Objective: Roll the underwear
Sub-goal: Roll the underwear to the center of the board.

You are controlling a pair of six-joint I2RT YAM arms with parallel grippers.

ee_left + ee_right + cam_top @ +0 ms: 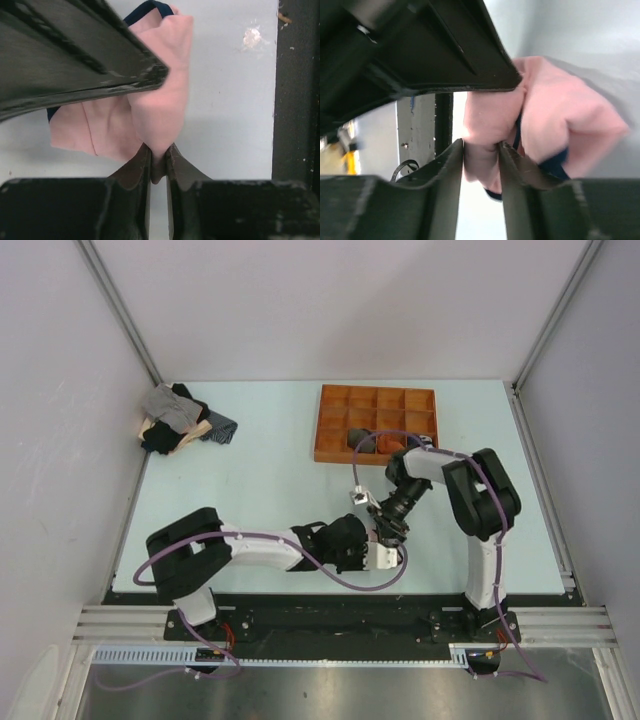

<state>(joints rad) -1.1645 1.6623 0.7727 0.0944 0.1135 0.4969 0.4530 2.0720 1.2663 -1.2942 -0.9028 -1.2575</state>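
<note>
The light-pink underwear (162,107) with navy edging lies bunched on the pale table near the front edge. My left gripper (159,159) is shut on a pinched fold of it. My right gripper (481,156) is opening around another fold of the same underwear (565,115), whose navy trim shows behind the fingers. In the top view the left gripper (377,553) and right gripper (389,529) meet tip to tip and hide the underwear. Each wrist view shows the other gripper's dark body close above the fabric.
An orange compartment tray (330,420) stands at the back right with dark and orange rolled bundles (366,441) in it. A pile of grey, black and tan garments (180,420) lies at the back left. The black front rail (295,100) runs close beside the grippers.
</note>
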